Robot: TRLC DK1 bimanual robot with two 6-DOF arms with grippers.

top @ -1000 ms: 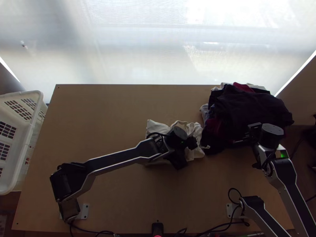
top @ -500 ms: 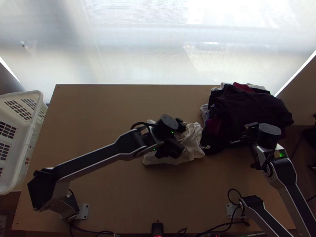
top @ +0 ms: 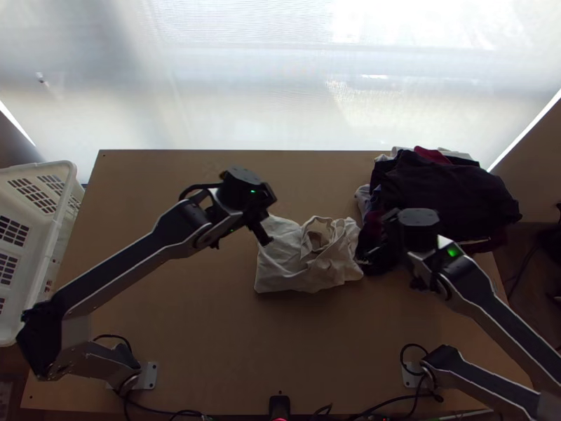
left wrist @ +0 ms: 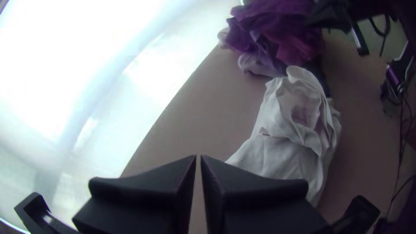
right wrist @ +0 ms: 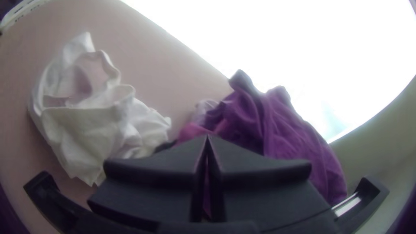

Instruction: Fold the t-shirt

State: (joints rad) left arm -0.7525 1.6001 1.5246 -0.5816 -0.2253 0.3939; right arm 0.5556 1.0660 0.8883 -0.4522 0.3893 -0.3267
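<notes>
Left gripper (top: 264, 237) back from white t-shirt (top: 286, 265), layering unclear

T-shirt (top: 284, 265) left of clothes pile (top: 452, 193)

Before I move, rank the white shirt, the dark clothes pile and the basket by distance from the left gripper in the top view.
Nearest first, from the left gripper:
1. White shirt, just to its right.
2. Dark clothes pile, farther right.
3. Basket, off to the left.
</notes>
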